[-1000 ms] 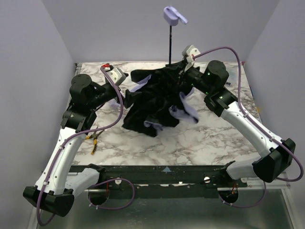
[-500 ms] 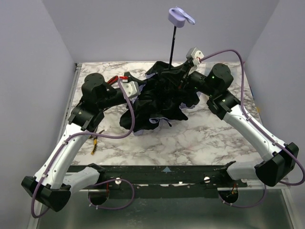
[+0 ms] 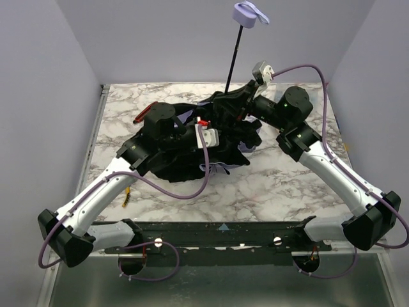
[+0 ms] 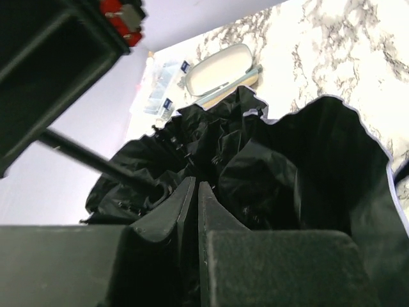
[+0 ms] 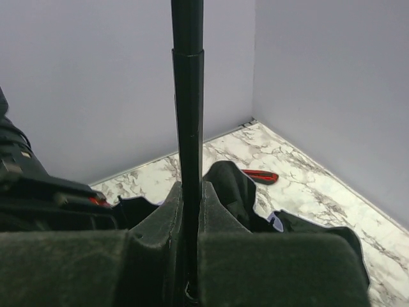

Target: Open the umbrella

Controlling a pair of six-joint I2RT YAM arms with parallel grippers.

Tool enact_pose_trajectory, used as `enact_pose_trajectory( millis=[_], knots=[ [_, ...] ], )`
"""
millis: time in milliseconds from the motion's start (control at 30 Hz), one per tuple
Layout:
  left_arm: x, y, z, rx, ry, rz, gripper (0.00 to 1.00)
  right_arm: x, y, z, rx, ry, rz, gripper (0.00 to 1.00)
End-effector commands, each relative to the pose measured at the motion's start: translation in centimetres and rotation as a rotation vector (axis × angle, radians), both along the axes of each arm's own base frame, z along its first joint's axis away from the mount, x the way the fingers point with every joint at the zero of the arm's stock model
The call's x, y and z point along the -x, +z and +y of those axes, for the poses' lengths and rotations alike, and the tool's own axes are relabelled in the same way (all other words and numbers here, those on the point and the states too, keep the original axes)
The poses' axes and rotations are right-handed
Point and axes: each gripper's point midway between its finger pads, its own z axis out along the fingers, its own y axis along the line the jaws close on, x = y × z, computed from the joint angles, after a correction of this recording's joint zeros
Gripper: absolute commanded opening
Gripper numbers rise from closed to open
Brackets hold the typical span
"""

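The umbrella is held up, its black canopy (image 3: 182, 163) crumpled, over the middle of the marble table (image 3: 268, 192). Its thin black shaft (image 3: 235, 54) rises, leaning right, to the small lavender handle (image 3: 250, 14). My right gripper (image 3: 239, 102) is shut on the shaft (image 5: 188, 96) low down, just above the canopy, with its fingers (image 5: 214, 204) on either side. My left gripper (image 4: 195, 184) hangs over the canopy (image 4: 275, 173), jaws drawn together right beside the shaft's lower end (image 4: 96, 160). No fabric shows between them.
A red-handled cutter (image 3: 142, 117) peeks out behind the left arm's elbow and shows again (image 5: 259, 176) past the canopy. Yellow-handled pliers (image 3: 126, 195) lie near the left front. A pale oval case (image 4: 220, 67) sits at the table's edge. Grey walls close in three sides.
My left arm has swung right from the table's left side onto the canopy, and its jaws have closed from wide open. The shaft and handle have shifted right and up.
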Motion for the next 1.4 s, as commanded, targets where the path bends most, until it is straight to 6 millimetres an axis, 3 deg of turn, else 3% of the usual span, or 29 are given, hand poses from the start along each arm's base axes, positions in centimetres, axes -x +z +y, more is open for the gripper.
enact_pose_trajectory(
  millis=[0, 167, 367, 467, 567, 667, 700, 800, 933, 1033, 1133, 1367],
  knots=[
    [-0.7, -1.7, -1.7, -0.043, -0.004, -0.042, 0.06, 1.2, 4.2, -0.8, -0.124, -0.008, -0.047, 0.00],
    [-0.6, -5.0, -2.7, -0.088, -0.020, 0.031, 0.07, 1.2, 5.6, -1.0, -0.160, -0.018, -0.051, 0.00],
    [5.1, -8.9, -4.1, -0.164, -0.199, 0.033, 0.43, -0.2, 7.1, -1.6, -0.187, -0.093, -0.086, 0.00],
    [7.2, -10.7, -4.3, -0.196, -0.254, 0.065, 0.54, -0.6, 7.8, -1.8, -0.191, -0.120, -0.111, 0.00],
    [8.3, -12.3, -3.9, -0.234, -0.278, 0.084, 0.70, -1.1, 8.5, -2.1, -0.188, -0.150, -0.142, 0.00],
    [8.9, -13.1, -3.0, -0.261, -0.281, 0.083, 0.95, -1.3, 8.9, -2.6, -0.177, -0.183, -0.175, 0.00],
    [9.1, -13.1, -2.6, -0.262, -0.278, 0.076, 0.98, -1.3, 8.9, -2.8, -0.171, -0.188, -0.187, 0.00],
    [8.9, -11.1, -1.9, -0.200, -0.223, 0.082, 0.98, -0.7, 8.3, -2.6, -0.131, -0.164, -0.224, 0.00],
    [7.3, -4.4, -0.8, 0.008, -0.105, 0.154, 0.94, 0.2, 6.6, -2.3, -0.082, -0.120, -0.237, 0.00],
    [5.1, -0.9, 0.4, 0.123, 0.037, 0.166, 0.83, 0.6, 5.7, -2.4, -0.069, -0.110, -0.228, 0.00],
    [2.6, 0.1, 1.5, 0.147, 0.155, 0.128, 0.72, 0.6, 5.3, -2.3, -0.046, -0.109, -0.244, 0.00],
    [-0.3, -0.5, 1.7, 0.063, 0.233, 0.006, 0.47, 0.7, 5.2, -1.9, -0.074, -0.083, -0.194, 0.00]
  ],
)
